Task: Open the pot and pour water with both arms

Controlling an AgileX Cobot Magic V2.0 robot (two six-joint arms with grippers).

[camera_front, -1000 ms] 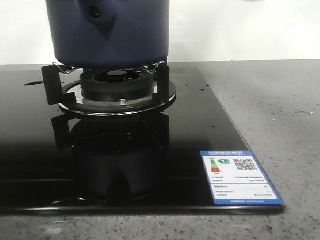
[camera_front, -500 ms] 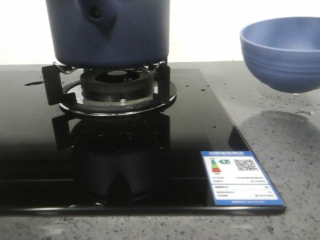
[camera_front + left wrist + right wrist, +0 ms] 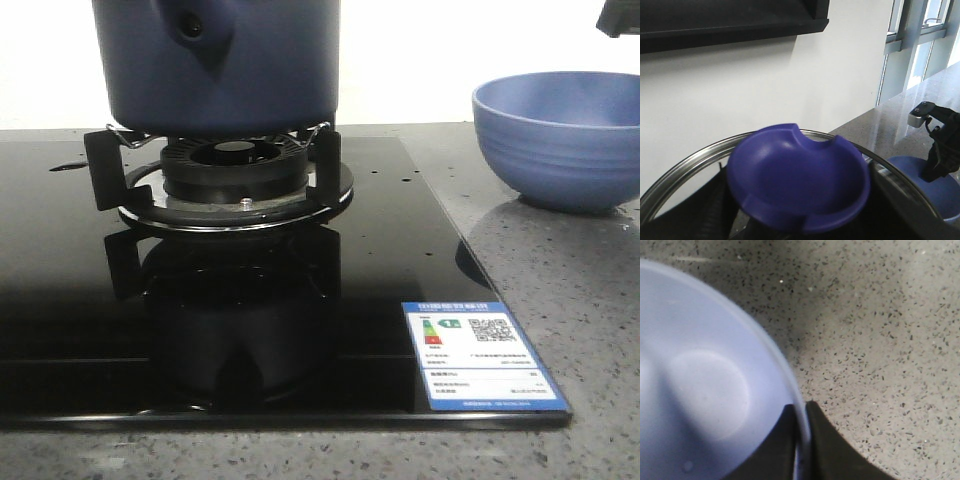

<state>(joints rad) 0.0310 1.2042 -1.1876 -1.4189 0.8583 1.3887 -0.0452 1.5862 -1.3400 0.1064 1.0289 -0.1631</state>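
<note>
The dark navy pot (image 3: 220, 60) stands on the burner, its side stub (image 3: 190, 28) with a round hole facing the camera; its top is out of view. My left gripper (image 3: 797, 216) is shut on the blue knob (image 3: 795, 175) of the steel-rimmed lid (image 3: 685, 162), held up in the air. The light blue ribbed bowl (image 3: 555, 135) rests on the counter at the right. My right gripper (image 3: 801, 412) is shut on the rim of this bowl (image 3: 705, 390), one finger inside and one outside. Only a corner of it shows in the front view (image 3: 620, 18).
The gas burner (image 3: 235, 170) sits on a black glass hob (image 3: 300, 300) with a blue energy label (image 3: 480, 352) at its front right corner. Speckled grey counter (image 3: 560, 300) lies to the right. The left wrist view shows the bowl (image 3: 912, 175) and right arm (image 3: 940, 145).
The bowl came into view from above, held in the air, and then came down onto the counter. The pot has not moved.
</note>
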